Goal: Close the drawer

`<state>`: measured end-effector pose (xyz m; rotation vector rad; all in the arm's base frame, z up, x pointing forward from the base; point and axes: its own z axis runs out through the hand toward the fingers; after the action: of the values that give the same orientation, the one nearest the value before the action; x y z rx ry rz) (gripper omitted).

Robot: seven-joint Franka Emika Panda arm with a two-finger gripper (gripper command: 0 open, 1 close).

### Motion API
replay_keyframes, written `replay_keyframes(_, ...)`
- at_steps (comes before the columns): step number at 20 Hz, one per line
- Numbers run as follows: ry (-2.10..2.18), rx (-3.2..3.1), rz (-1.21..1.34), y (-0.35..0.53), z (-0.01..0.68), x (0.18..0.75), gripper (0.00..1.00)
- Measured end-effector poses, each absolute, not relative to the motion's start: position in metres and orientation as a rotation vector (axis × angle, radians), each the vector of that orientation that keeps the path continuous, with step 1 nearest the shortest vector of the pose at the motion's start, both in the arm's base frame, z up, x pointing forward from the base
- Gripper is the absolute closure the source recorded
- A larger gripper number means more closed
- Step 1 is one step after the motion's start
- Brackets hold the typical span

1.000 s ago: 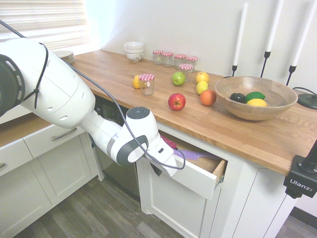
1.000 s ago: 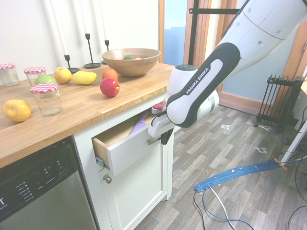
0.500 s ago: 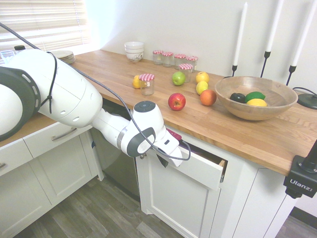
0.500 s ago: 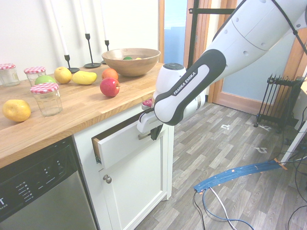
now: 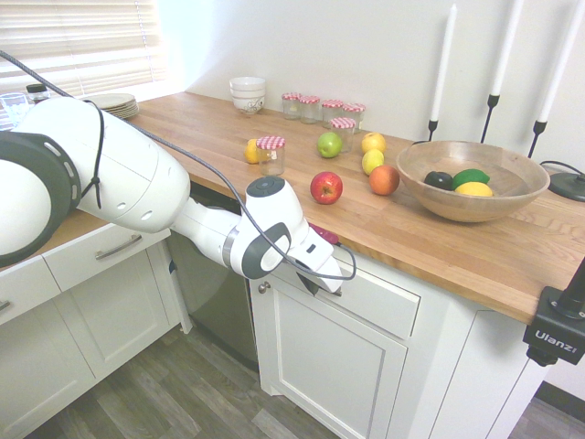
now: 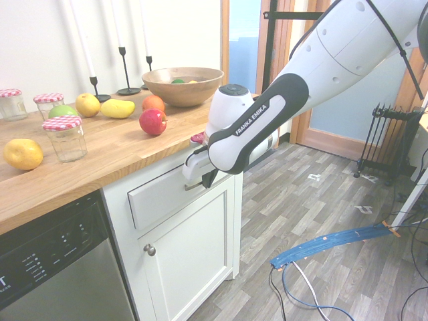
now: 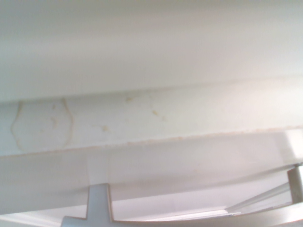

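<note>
The drawer (image 5: 379,299) sits under the wooden countertop, its white front flush with the cabinet face and no wooden sides showing. In the second exterior view the same drawer front (image 6: 157,195) lines up with the frame around it. My gripper (image 5: 315,279) is shut and rests against the drawer front at its silver bar handle (image 6: 194,186). From the other side the gripper (image 6: 202,180) shows dark fingers close together, touching the panel. The wrist view is filled by the white panel, with the silver handle (image 7: 189,220) along one edge.
On the countertop (image 5: 457,247) lie an apple (image 5: 325,187), other fruit, lidded jars (image 5: 271,154) and a wooden bowl (image 5: 471,180). A white cabinet door (image 6: 180,254) with a knob is below the drawer. A dishwasher (image 6: 53,267) stands beside it.
The drawer has slid in from well open to flush with the cabinet. My gripper moved with its front toward the counter and stayed shut.
</note>
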<state>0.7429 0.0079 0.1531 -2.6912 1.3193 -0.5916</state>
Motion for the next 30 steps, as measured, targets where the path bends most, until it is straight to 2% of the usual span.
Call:
replay_keyframes(6,1.335,-2.690,-0.551,0.006,0.151,0.743,1.00)
replay_keyframes(10,1.391,-2.781,-0.295,0.008,0.124,0.721,1.00)
replay_keyframes(14,1.417,-2.831,-0.152,-0.006,0.115,0.681,1.00)
replay_keyframes(23,1.354,-2.834,-0.093,-0.040,0.217,0.594,1.00)
replay_keyframes(24,1.351,-2.828,-0.095,-0.040,0.230,0.583,0.00)
replay_keyframes(30,1.296,-2.847,-0.105,-0.028,0.281,0.499,0.00)
